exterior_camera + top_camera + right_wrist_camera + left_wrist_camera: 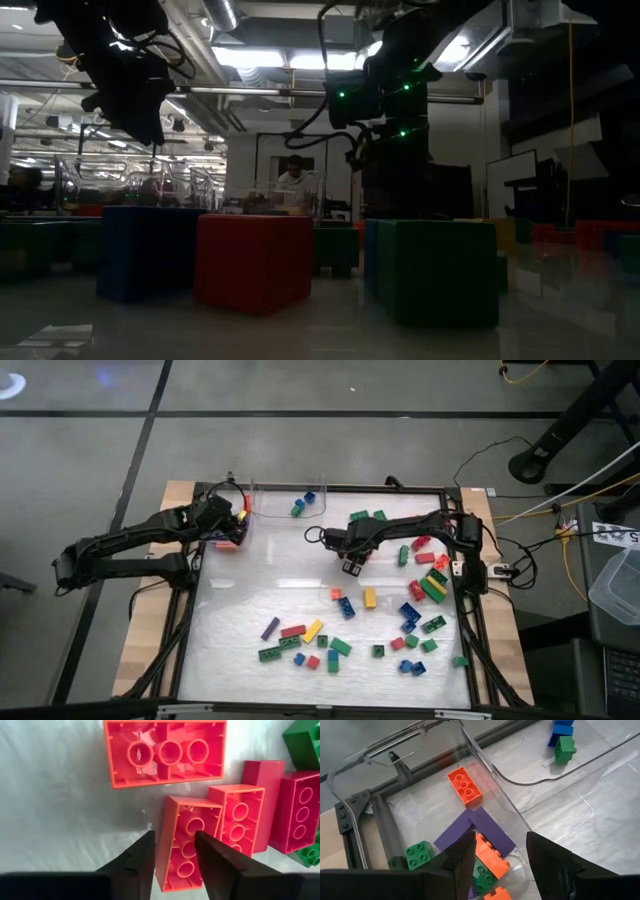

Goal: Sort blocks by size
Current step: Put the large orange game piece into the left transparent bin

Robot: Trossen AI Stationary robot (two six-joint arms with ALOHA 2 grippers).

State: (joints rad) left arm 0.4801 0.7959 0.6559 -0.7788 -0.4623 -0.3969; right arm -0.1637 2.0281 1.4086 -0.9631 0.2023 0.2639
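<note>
My right gripper [352, 567] points down at mid table, its fingers apart. In the right wrist view an orange brick [186, 817] lies below my right gripper [175, 836] with its hollow underside up. Another orange brick [165, 752] and red bricks [240, 815] lie beside it, undersides up too. My left gripper [238, 525] hangs open and empty over a clear bin [380, 755] at the far left. That bin holds orange [465, 785], purple [470, 825] and green [418, 855] bricks. More blocks [293, 631] lie scattered over the near half of the mat. My right gripper comes at the orange brick from above, its fingers lying along the brick. One finger [142, 857] stands just beside a long wall [164, 840]. The other [212, 860] covers the opposite wall. I cannot tell whether either finger touches the brick.
A second clear bin [262, 510] at the far edge holds small blue and green blocks [303, 502]. A black frame [470, 610] rims the white mat. Green bricks [305, 740] lie to one side of the red ones. Red [255, 260], blue [150, 250] and green [440, 270] blocks fill the low view.
</note>
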